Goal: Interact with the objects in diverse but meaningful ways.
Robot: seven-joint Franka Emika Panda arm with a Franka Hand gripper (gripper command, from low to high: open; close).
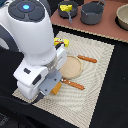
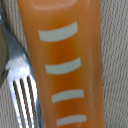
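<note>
A golden-brown bread loaf with pale slash marks fills the wrist view, lying on the woven placemat. In the exterior view one end of the loaf pokes out from under my gripper, which hangs right over it, low on the mat. No fingers show in the wrist view, but a dark one shows below the gripper's body in the exterior view. A yellow cheese wedge sits in the dark pan at the back. A yellow box peeks out behind the arm.
A metal fork lies right beside the loaf, its orange handle reaching toward the exterior view's right. A tan plate and a second orange-handled utensil rest on the placemat. A grey pot and a beige bowl stand at the back.
</note>
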